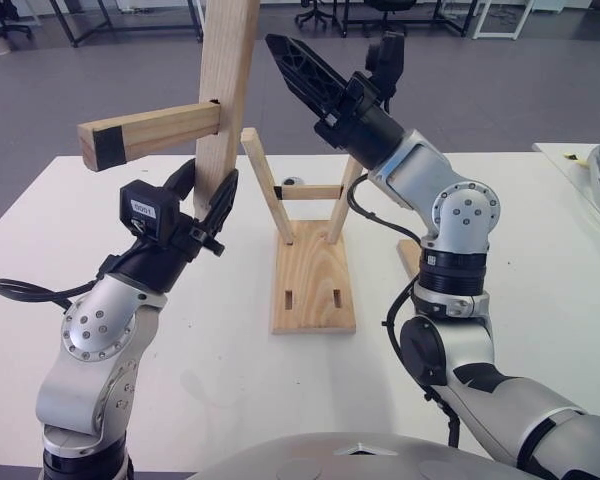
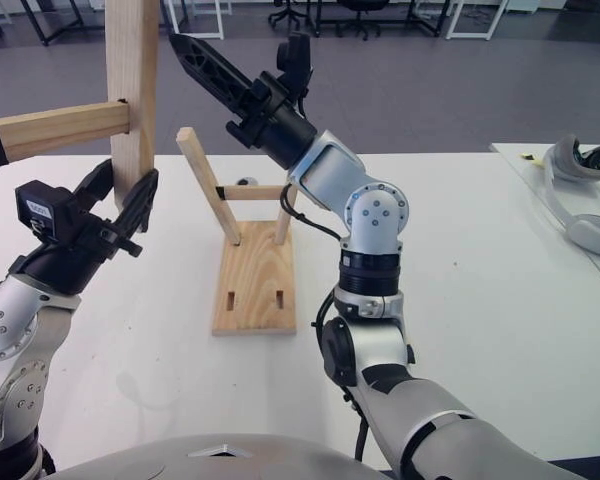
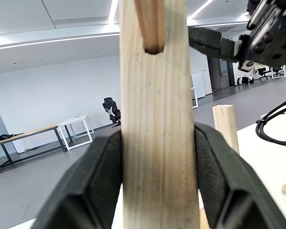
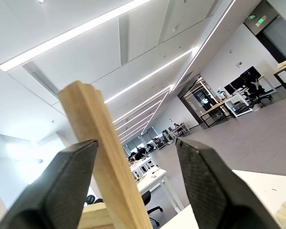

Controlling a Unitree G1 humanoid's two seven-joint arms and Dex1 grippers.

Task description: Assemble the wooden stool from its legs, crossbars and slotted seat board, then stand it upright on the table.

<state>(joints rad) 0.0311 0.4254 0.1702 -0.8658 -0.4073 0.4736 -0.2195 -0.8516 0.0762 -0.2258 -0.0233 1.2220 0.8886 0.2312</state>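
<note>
My left gripper [image 1: 208, 188] is shut on a wooden leg [image 1: 230, 80] and holds it upright above the table's left side. A crossbar [image 1: 155, 133] with black tape on its end sticks out of that leg toward the left. In the left wrist view the pads [image 3: 93, 186] press both sides of the leg [image 3: 155, 133]. My right gripper [image 1: 302, 72] is raised and open just right of the leg's upper part; in its wrist view the leg [image 4: 102, 157] stands between the fingers [image 4: 207, 186]. The slotted seat board [image 1: 313, 270] lies flat mid-table, with two legs [image 1: 268, 185] and a crossbar [image 1: 310, 191] standing in its far end.
A loose wooden piece [image 1: 410, 258] lies on the table behind my right arm. A white curved object [image 2: 580, 195] rests at the table's far right. The white table [image 1: 540, 280] is bare around the board. Desks and chairs stand in the room beyond.
</note>
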